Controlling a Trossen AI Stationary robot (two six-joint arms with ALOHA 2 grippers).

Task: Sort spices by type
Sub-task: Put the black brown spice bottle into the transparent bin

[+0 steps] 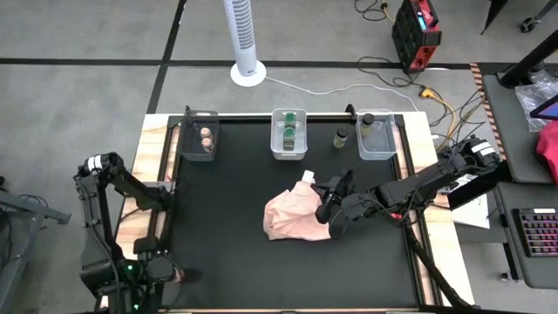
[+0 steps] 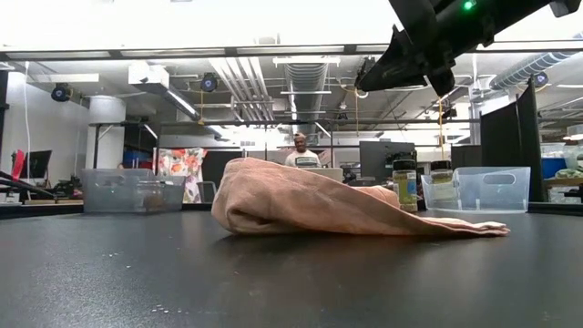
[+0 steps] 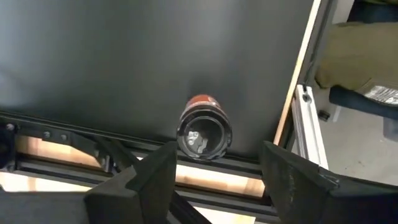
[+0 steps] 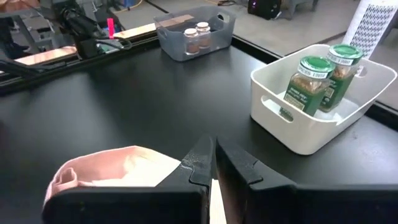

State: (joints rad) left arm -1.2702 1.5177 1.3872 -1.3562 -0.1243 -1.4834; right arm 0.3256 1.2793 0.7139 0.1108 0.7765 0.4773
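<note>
A: Left gripper (image 3: 217, 155), near-left corner of the table (image 1: 157, 131). Fingers (image 3: 155, 180) spread, released. One spice jar (image 3: 204, 129) stands upright between the tips, right at the near edge of the black mat (image 1: 227, 262). Reddish body points away from the wrist, black lid towards it. No finger contact that I can make out.

B: Right gripper (image 4: 214, 149)?

A: Clenched tight, fingers pressed together, nothing in them. It hangs above the pink cloth (image 1: 295, 215), which sits bunched around the middle of the table, a little right of centre. From table height the gripper is well clear of the cloth.

B: Bins along the far edge?

A: Three in a row.
- Far-left bin (image 1: 187, 139): two tan-pink-lidded jars (image 1: 207, 138), upright, side by side.
- Middle bin (image 1: 277, 148), white: two green-lidded jars (image 4: 317, 81), upright and touching.
- Far-right bin (image 1: 388, 144), clear: one dark-lidded jar (image 1: 367, 119), standing at its far end.

B: Anything loose?

A: One more dark-lidded jar, call it the stray jar (image 1: 340, 138), upright on the mat between the middle and far-right bins, apart from both. The cloth lies well apart from all three bins. The upright jar at the near-left corner is far from every bin.
</note>
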